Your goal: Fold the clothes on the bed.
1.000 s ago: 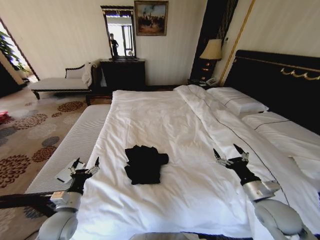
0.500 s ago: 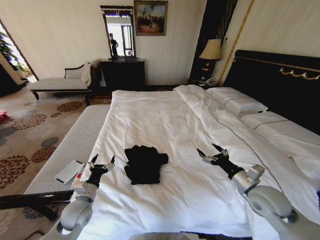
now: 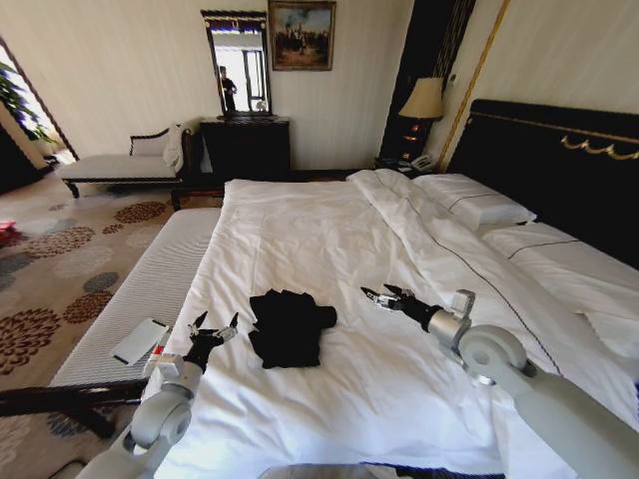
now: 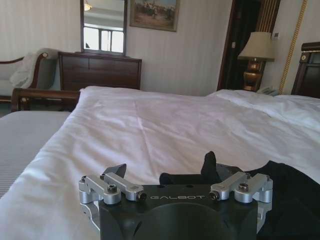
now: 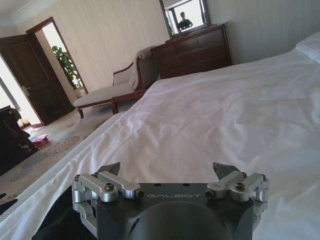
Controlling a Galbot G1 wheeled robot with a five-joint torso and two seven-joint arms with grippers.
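— White bedding covers most of the room's middle, right?

— Yes. It is the bed (image 3: pixel 329 230), with a dark headboard (image 3: pixel 559 170) on the robot's right, 2 pillows (image 3: pixel 474 205) below it and a lamp (image 3: pixel 422 100) in the corner. A dark dresser (image 3: pixel 245 148) with a mirror (image 3: pixel 240 65) stands against the far wall, a pale chaise (image 3: pixel 120 165) beside it.

— Where are the clothes?

— The black T-shirt (image 3: pixel 290 326) lies bunched in a compact heap on the duvet, toward the near edge of the bed and a little to the robot's left of centre.

— And the grippers?

— The left gripper (image 3: pixel 215 327) hovers just beside the shirt on its left, near the mattress edge; its fingers are spread wide and hold nothing. In the left wrist view the black fabric (image 4: pixel 280 195) sits right past the spread fingers (image 4: pixel 117 172).

— The right one?

— The right gripper (image 3: pixel 384 296) reaches in from the other side, near the shirt but apart from it, low over the duvet. Its fingers are parted too, empty. In the right wrist view a corner of the dark cloth (image 5: pixel 60 215) shows beneath the gripper.
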